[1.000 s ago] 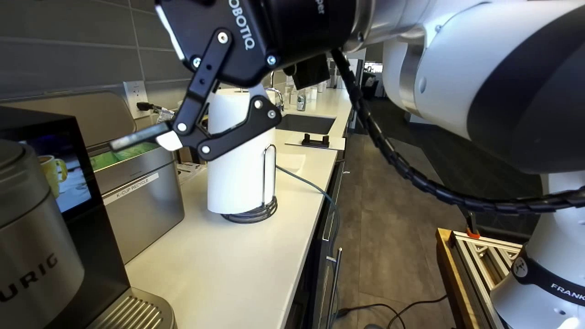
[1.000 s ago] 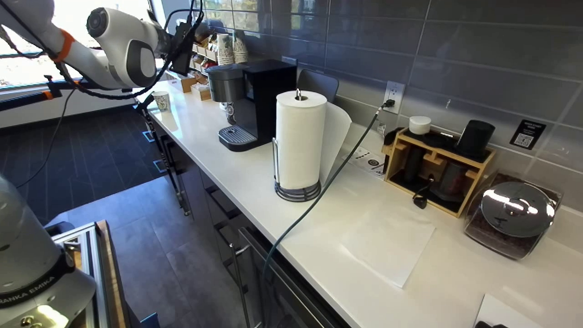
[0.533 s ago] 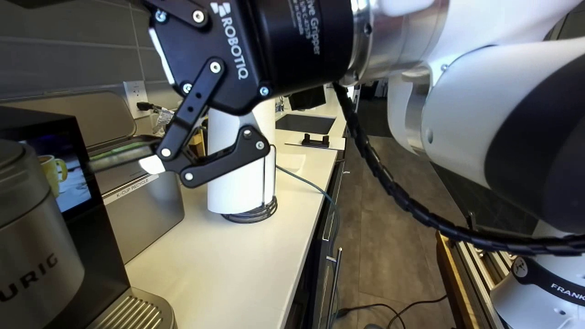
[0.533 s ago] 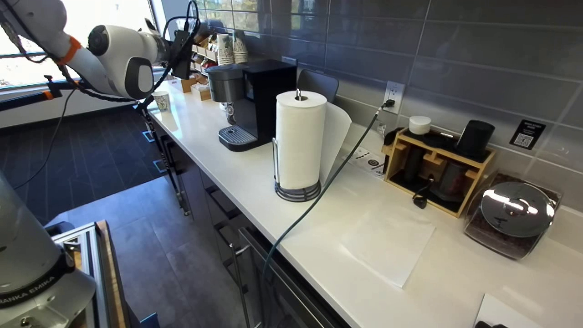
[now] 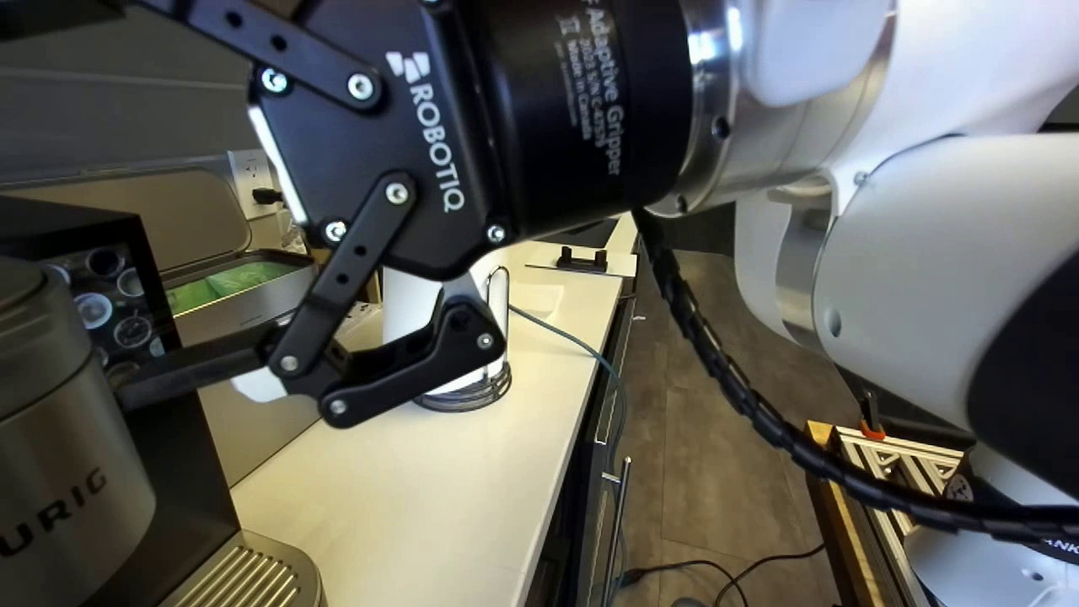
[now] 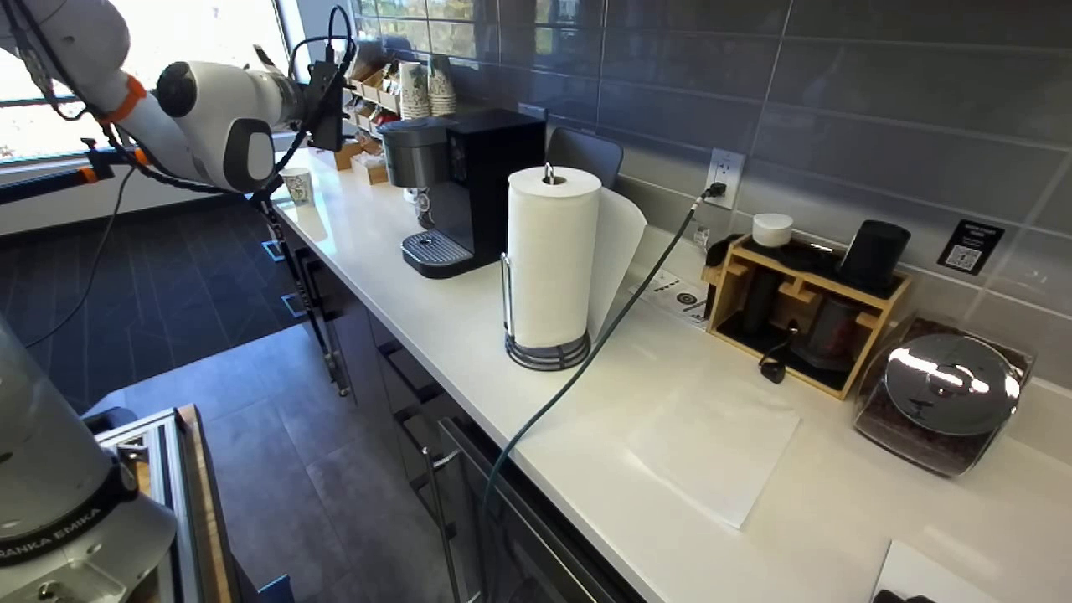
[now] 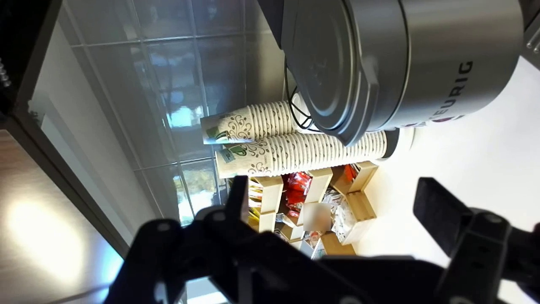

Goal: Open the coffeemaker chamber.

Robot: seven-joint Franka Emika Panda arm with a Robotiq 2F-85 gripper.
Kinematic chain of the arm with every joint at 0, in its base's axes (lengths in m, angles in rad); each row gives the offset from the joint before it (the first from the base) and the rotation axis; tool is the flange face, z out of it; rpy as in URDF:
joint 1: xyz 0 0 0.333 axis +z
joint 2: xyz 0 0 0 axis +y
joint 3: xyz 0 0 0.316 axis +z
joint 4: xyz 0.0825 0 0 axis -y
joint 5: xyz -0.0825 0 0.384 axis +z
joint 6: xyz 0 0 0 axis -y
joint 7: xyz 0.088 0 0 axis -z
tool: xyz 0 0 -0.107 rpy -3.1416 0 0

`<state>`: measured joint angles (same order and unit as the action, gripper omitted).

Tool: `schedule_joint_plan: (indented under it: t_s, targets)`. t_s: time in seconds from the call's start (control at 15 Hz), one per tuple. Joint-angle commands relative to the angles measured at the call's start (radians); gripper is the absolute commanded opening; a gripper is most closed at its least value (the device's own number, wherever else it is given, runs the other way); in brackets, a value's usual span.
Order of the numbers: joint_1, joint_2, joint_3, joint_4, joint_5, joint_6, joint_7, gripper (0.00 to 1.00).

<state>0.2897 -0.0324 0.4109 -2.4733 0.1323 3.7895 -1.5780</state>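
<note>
Wrist view: coffeemaker (image 7: 422,63) lettered KEURIG, hand (image 7: 332,198) spread wide; in exterior view, housing (image 5: 480,126) reads ROBOTIQ.

Paper towel roll (image 6: 553,260) stands upright on counter (image 6: 825,477); cord (image 6: 641,287) runs from wall outlet (image 6: 725,172) over counter edge. Wooden organizer (image 6: 873,339) sits just beside lidded jar (image 6: 946,398). Wrist view: two adjacent cup stacks (image 7: 301,155).

Wrist view: coffeemaker (image 7: 422,63) cut off by top edge, hand (image 7: 333,200) by bottom.
</note>
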Motion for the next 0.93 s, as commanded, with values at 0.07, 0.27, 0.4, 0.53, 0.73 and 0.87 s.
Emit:
schedule_joint_plan:
  t_s: [0.07,0.27,0.4,0.53,0.73,0.87]
  targets:
    - [0.021,0.094,0.032,0.036,0.097,0.098,-0.138,1.0]
    - [0.03,0.111,0.032,0.038,0.092,0.083,-0.163,1.0]
    - [0.018,0.086,0.025,0.02,0.061,0.073,-0.115,1.0]
    - [0.016,0.085,0.024,0.021,0.061,0.073,-0.114,1.0]
    - [0.016,0.09,0.023,0.022,0.063,0.074,-0.118,1.0]
    - [0.018,0.095,0.024,0.027,0.071,0.081,-0.126,1.0]
